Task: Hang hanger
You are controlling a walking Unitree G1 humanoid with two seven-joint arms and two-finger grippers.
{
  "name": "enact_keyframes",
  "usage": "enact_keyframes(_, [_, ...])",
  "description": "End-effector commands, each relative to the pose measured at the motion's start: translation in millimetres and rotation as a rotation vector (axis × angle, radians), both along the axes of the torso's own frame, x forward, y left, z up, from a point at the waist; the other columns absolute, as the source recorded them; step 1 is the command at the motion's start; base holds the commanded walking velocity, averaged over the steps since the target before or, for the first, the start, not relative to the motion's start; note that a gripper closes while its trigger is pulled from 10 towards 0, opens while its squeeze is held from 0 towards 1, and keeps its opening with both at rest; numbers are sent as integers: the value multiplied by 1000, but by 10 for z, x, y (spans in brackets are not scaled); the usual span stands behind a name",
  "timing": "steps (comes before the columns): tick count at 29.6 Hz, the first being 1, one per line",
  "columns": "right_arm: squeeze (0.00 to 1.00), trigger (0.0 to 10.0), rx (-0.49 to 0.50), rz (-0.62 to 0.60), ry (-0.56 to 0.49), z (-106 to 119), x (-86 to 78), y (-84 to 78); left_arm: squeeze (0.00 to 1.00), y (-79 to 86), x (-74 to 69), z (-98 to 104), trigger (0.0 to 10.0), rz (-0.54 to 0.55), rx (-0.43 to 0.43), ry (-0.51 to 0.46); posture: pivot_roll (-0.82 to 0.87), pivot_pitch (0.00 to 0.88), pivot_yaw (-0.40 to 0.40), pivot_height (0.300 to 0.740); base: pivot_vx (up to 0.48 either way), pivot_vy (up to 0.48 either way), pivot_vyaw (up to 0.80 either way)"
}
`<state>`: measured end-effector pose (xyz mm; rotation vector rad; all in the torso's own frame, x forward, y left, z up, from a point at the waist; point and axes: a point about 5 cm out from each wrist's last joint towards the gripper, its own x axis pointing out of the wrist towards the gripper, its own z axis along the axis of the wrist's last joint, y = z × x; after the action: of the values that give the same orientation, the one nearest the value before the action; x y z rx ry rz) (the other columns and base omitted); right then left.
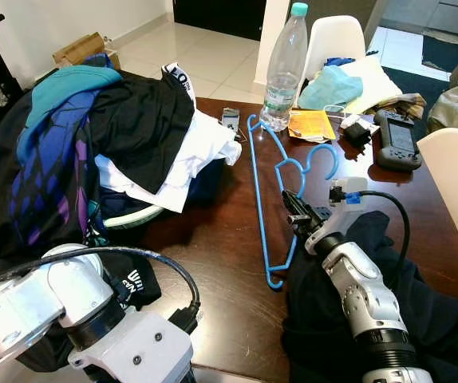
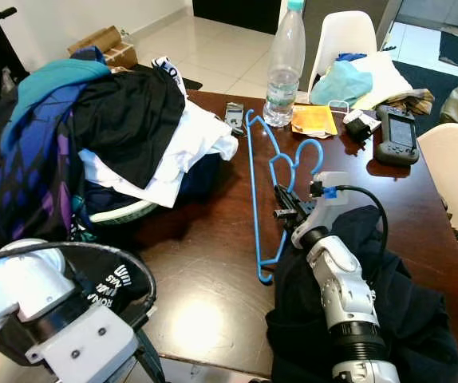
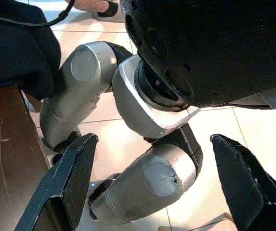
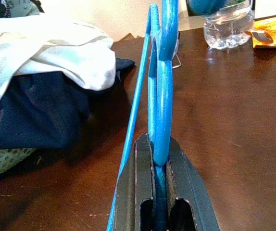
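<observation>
Over the dark table, right gripper outstretched, fingers clamped on blue hanger.

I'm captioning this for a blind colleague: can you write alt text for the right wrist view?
The right gripper has its jaws shut on a blue hanger, seen edge-on and running away over a dark wooden table. A heap of white and dark clothes lies to one side, and a water bottle's base stands beyond.
</observation>
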<state>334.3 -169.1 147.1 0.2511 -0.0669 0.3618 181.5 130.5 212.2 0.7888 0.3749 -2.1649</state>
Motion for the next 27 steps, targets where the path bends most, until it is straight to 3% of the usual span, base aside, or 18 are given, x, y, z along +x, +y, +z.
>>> enact_keyframes(1, [0,10000,-43,-12,89,-199,-38,-31,0,83,24,-91,10000,20,91,-15,180,188,-6,740,0,0,0])
enact_keyframes(3, [0,10000,-43,-12,89,-199,-38,-31,0,83,24,-91,10000,20,91,-15,180,188,-6,740,0,0,0])
enact_keyframes(4, [0,10000,-46,-14,90,-200,-32,-29,0,175,47,-181,10000,52,178,-37,183,190,-4,740,0,0,0])
enact_keyframes(5, [0,10000,-46,-14,90,-200,-32,-29,0,175,47,-181,10000,52,178,-37,183,190,-4,740,0,0,0])
enact_keyframes(7, [0,10000,-48,-16,92,-195,-12,-26,0,411,26,-311,10000,128,360,-93,193,194,-7,740,0,0,0])
enact_keyframes(8, [0,10000,-48,-16,92,-195,-12,-26,0,411,26,-311,10000,128,360,-93,193,194,-7,740,0,0,0])
enact_keyframes(9, [0,10000,-49,-15,94,-194,-1,-21,0,515,17,-310,10000,176,431,-126,199,195,-10,740,0,0,0])
enact_keyframes(11, [0,10000,-49,-15,94,-194,-1,-21,0,515,17,-310,10000,176,431,-126,199,195,-10,740,0,0,0])
enact_keyframes(13, [0,10000,-50,-14,94,-193,7,-17,0,577,12,-299,10000,205,473,-149,199,195,-10,740,0,0,0])
enact_keyframes(14, [0,10000,-50,-13,95,-190,19,-10,0,660,6,-286,10000,241,534,-183,213,194,-11,740,0,0,0])
enact_keyframes(16, [0,10000,-50,-13,95,-190,19,-10,0,660,6,-286,10000,241,534,-183,213,194,-11,740,0,0,0])
enact_keyframes(19, [0,10000,-45,-14,93,-180,41,5,0,853,20,-293,10000,302,667,-278,220,195,-9,740,0,0,0])
enact_keyframes(27, [0,10000,-43,-15,94,-189,39,11,0,959,31,-331,10000,327,733,-314,222,194,-10,740,0,0,0])
